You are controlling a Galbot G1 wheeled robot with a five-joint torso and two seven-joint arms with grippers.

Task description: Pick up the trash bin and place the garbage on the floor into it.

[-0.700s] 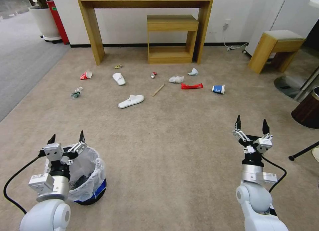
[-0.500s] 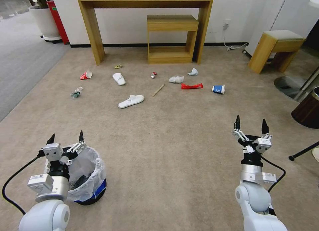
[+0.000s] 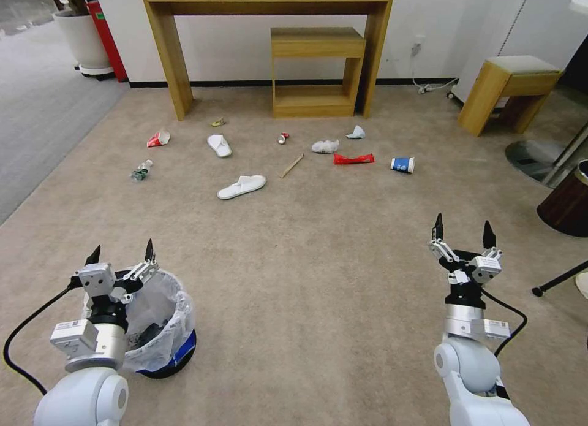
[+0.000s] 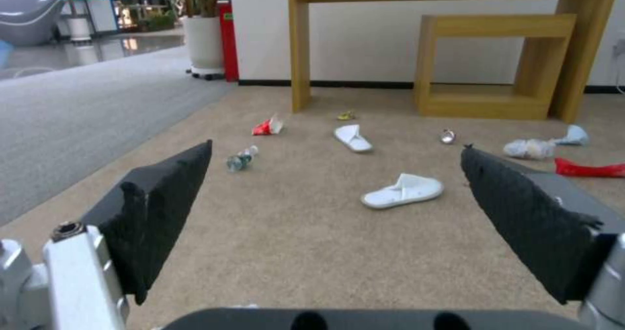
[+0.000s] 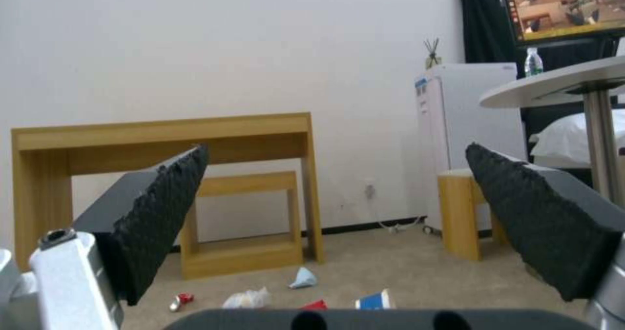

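Since the earlier frames almost nothing has moved: my left gripper (image 3: pixel 121 255) sits at the same height over the bin, my right gripper (image 3: pixel 463 228) is back down a hair after a slight rise, litter unmoved.

Head view: beige floor (image 3: pixel 318 279), grey carpet off to the left. A wooden console table (image 3: pixel 269 3) with a small wooden shelf unit (image 3: pixel 317 70) under it stands against the white wall; a wooden stool (image 3: pixel 507 92) is to the right. The trash bin (image 3: pixel 165 328) stands upright at near left, mouth up, white liner crinkled over the rim, left gripper just above its rim with jaws wide and empty. Right gripper hangs over bare carpet at near right, jaws wide, holding nothing. The garbage lies well ahead in a loose band: near slipper (image 3: pixel 241 186) long axis running left-right, wooden stick (image 3: pixel 291 165) slanting away to the right, red wrapper (image 3: pixel 353 159) lying crosswise, blue paper cup (image 3: pixel 402 164) on its side.

Left wrist view: both pads (image 4: pixel 163 208) spread wide, near slipper (image 4: pixel 403 191) and crushed bottle (image 4: pixel 241 158) on the carpet between them.

Right wrist view: pads (image 5: pixel 159 213) spread wide, blue cup (image 5: pixel 374 299) low between them, table behind.
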